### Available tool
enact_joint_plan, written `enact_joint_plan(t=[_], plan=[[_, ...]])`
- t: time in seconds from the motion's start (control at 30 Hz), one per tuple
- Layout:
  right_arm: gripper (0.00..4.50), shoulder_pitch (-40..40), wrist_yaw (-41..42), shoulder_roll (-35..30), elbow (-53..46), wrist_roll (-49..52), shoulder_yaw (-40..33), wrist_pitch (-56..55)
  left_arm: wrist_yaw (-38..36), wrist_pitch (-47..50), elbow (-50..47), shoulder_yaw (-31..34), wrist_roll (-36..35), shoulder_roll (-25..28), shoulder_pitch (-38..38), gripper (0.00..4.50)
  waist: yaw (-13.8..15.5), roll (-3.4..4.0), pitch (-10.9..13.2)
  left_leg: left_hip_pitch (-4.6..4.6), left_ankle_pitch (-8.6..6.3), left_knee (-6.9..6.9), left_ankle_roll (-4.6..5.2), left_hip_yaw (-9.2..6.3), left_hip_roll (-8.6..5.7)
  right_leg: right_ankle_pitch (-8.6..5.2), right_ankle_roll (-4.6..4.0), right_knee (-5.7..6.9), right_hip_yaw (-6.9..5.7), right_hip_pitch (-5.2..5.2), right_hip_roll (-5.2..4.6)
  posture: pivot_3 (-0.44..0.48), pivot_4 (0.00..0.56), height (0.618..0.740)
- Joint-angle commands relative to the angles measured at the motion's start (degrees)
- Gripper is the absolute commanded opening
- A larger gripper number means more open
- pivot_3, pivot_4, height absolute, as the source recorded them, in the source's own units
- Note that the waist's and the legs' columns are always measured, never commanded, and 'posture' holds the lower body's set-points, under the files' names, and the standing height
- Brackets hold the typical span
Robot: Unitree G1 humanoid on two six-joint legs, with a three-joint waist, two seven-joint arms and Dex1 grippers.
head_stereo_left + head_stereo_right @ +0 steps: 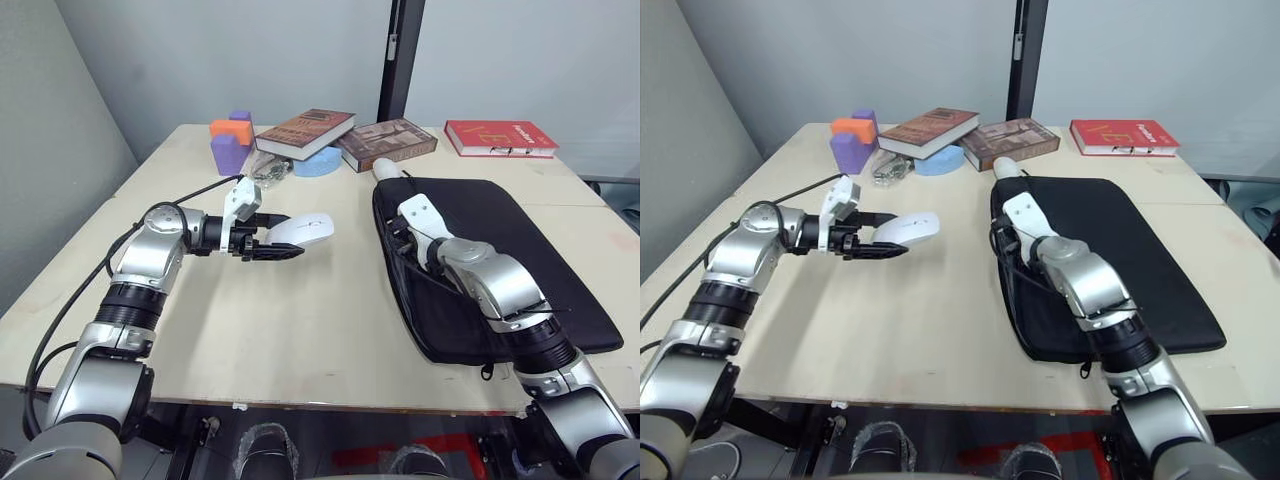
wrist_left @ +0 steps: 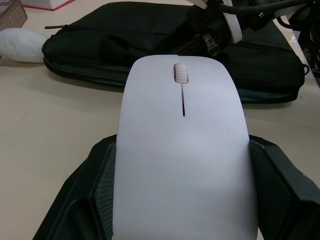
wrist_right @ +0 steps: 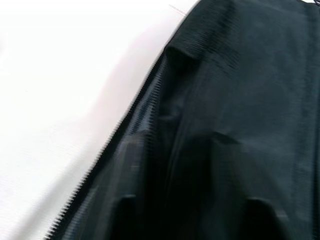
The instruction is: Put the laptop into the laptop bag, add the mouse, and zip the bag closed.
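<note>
Over the table's [image 1: 300, 330] middle-left, the mouse [image 1: 300, 230] is sitting clamped between the left gripper [image 1: 268, 243] fingers, held by its long sides, wheel end pointing toward the laptop bag [image 1: 520, 250] by the right edge. Looking light, glossy, probably slippery. Can't tell what the right gripper's fingers are doing at the bag's zip.

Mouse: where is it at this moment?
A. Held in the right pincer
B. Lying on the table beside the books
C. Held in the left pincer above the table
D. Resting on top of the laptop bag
C: the mouse sits between the black fingers of the left pincer, lifted off the table, short of the laptop bag.
</note>
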Motion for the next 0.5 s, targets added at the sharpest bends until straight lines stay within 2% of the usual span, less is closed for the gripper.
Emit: enact_joint_plan(t=[0.03, 0.07, 0.27, 0.5], plan=[[0.29, 2.2, 0.1, -0.3, 0.9, -1.6, -0.1, 2.0, 0.1, -1.2, -0.2, 0.3, -0.5, -0.3, -1.1, 2.85, 0.0, 0.0, 0.0, 0.0, 0.0, 0.0, 0.0, 0.0, 0.0, 0.0, 0.0, 0.0, 0.0, 0.0, 0.0, 0.0, 0.15, 0.707], [0.01, 2.4, 0.2, -0.4, 0.4, -1.5, -0.2, 2.4, 0.2, -1.2, -0.3, 0.2, -0.5, -0.5, -1.0, 2.85, 0.1, 0.0, 0.0, 0.0, 0.0, 0.0, 0.0, 0.0, 0.0, 0.0, 0.0, 0.0, 0.0, 0.0, 0.0, 0.0, 0.15, 0.707], [0.01, 0.8, 1.0, 1.3, -2.3, 0.6, -4.9, 6.0, 1.3, -3.1, 1.2, -0.5, 0.4, -2.3, -1.3, 2.85, 0.5, 0.01, 0.0, -0.03, 0.0, 0.0, -0.01, -0.03, 0.0, 0.01, 0.02, -0.01, -0.03, -0.01, 0.0, 0.0, 0.15, 0.707], [0.01, -4.1, 6.4, -2.8, -7.2, 4.6, -10.7, 9.9, 2.1, -3.7, 2.7, -1.1, 0.7, -5.4, -2.3, 2.85, 0.8, 0.03, 0.0, -0.08, 0.0, -0.04, -0.01, -0.04, -0.01, 0.03, 0.05, -0.06, -0.05, -0.05, 0.0, 0.0, 0.15, 0.707]])
